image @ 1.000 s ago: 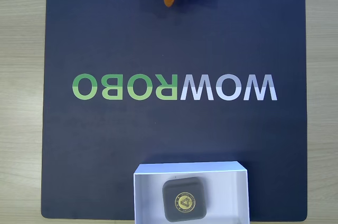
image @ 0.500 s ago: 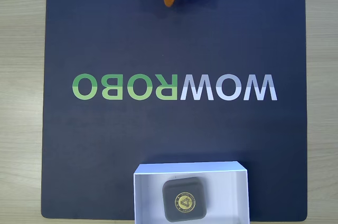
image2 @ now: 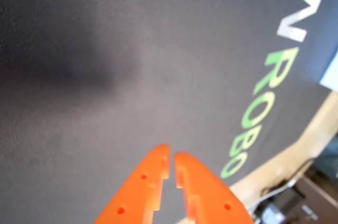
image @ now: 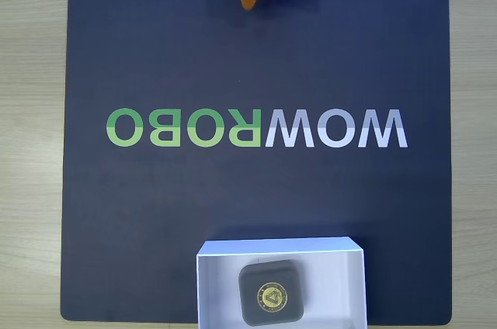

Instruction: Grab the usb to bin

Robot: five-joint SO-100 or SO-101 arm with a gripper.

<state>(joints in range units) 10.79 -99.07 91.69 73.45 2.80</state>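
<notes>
A: So where does the usb (image: 270, 292) sit?

B: Inside the bin (image: 342, 249), flat on its floor, gold emblem up, a little toward the lower middle of the box in the fixed view. By the look of it the job is done.

A: And the pincer (image2: 171, 161)?

B: Clenched on nothing. In the wrist view the two orange tips nearly meet, with only a thin slit between them and the dark mat (image: 155, 212) behind. In the fixed view it pokes in at the top edge, well apart from the bin.

A: Anything that might go wrong from here?

B: Little, I'd judge. The bin has thin, low walls and looks light; a careless sweep of the arm across the mat could push it or tip the usb out. It also sits at the mat's near edge, so a nudge might slide it off.

A: And the surroundings?

B: A dark mat with upside-down green and white lettering (image: 256, 128) lies on a pale wooden tabletop (image: 31, 112). Light is even.
</notes>
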